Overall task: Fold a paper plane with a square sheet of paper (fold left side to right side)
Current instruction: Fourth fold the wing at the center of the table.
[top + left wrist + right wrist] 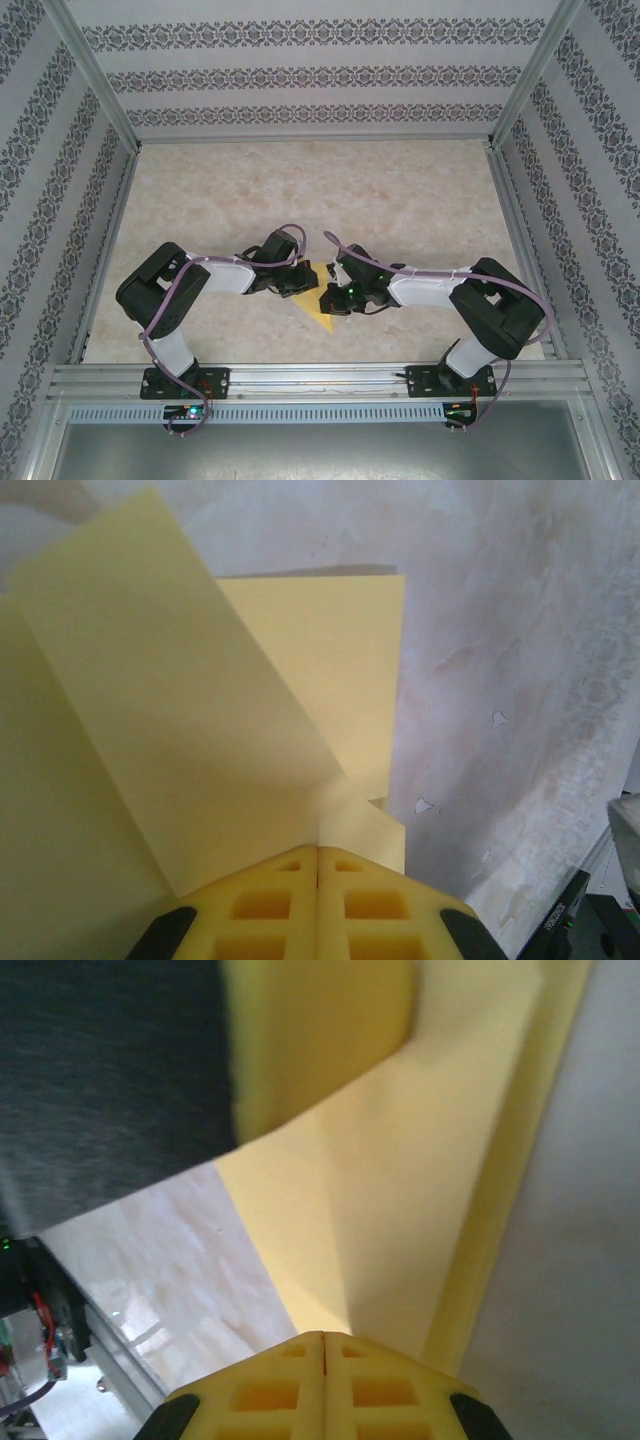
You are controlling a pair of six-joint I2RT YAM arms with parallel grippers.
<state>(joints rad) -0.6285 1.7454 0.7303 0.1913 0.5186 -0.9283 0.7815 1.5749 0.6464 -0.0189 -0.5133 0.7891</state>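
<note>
The left hand (318, 872) has its yellow fingers pressed together, with their tips at the near corner of the square sheet of paper (310, 670). Whether a layer is nipped between them or only pushed down, I cannot tell. From those tips a broad flap slants toward the upper left of the left wrist view. A flatter folded layer lies behind it on the marbled tabletop (520, 660).

The right hand (325, 1352) is also closed, fingertip to fingertip, with its tips at the sheet's edge. The paper runs from them toward the top of the right wrist frame, and the left hand's finger shows above it at upper left.

In the top view both hands meet just below the middle of the frame. The sheet lies between them as a yellow triangle.

Judged from this, the sheet is already partly folded and a diagonal fold is being made or creased. The left-to-right fold over the centre line looks not yet finished. The next move calls for one hand to pin the paper while the other carries the loose flap across, lines up the edges and presses the crease.

In the top view the triangle's long axis runs from upper left to lower right. Its point aims at the bottom of the frame.
</note>
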